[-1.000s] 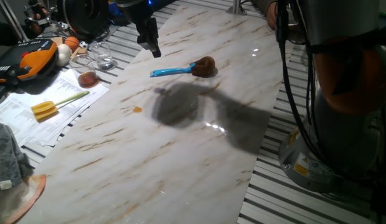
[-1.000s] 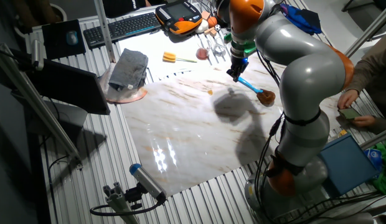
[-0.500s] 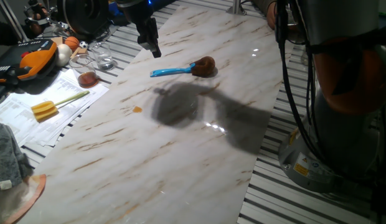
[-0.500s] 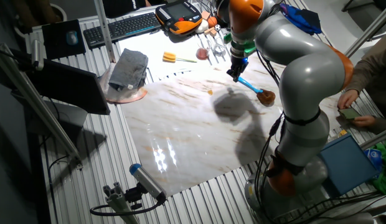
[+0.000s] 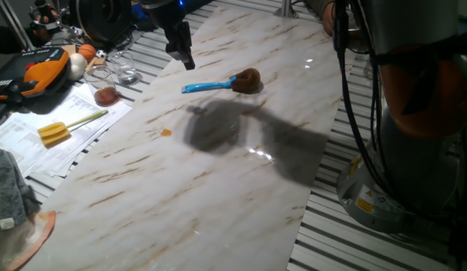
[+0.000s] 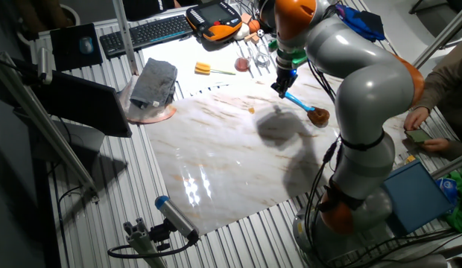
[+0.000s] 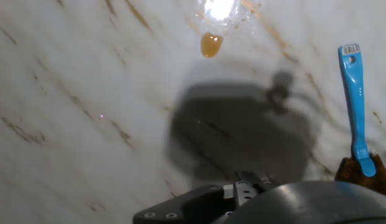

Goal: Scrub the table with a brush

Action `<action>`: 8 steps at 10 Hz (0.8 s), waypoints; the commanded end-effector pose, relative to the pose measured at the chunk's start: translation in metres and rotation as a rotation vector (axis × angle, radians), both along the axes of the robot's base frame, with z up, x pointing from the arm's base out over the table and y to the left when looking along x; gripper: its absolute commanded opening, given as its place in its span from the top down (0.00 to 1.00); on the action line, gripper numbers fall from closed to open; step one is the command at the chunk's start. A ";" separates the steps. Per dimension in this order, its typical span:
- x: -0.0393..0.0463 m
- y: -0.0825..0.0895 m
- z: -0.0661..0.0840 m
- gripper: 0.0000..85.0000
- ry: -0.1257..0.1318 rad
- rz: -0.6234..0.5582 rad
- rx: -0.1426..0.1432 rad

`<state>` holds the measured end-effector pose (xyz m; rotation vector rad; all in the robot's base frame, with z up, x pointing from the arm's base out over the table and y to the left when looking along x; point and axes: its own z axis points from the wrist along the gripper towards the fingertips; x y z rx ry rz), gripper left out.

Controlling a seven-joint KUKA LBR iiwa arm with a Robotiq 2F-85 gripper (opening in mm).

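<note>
Fingers (image 5: 182, 54) partly visible in hand view; brush (image 7: 356, 106) head cropped at the bottom edge.

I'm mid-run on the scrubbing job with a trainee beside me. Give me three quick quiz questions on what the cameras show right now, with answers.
1. True or false: the tool is holding the brush.
2. Which lies nearer the small orange spot on the table: the brush's blue handle end or its brown bristle head?
3. Multiple choice: the yellow-headed scrubber rests on A) the marble slab, B) papers beside the slab, C) the grey cloth.

Key
1. False; the brush lies flat on the table, apart from the tool.
2. The blue handle end.
3. B.
</note>
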<state>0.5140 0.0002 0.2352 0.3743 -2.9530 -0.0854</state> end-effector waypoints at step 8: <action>0.0001 0.001 0.000 0.60 -0.079 0.070 -0.171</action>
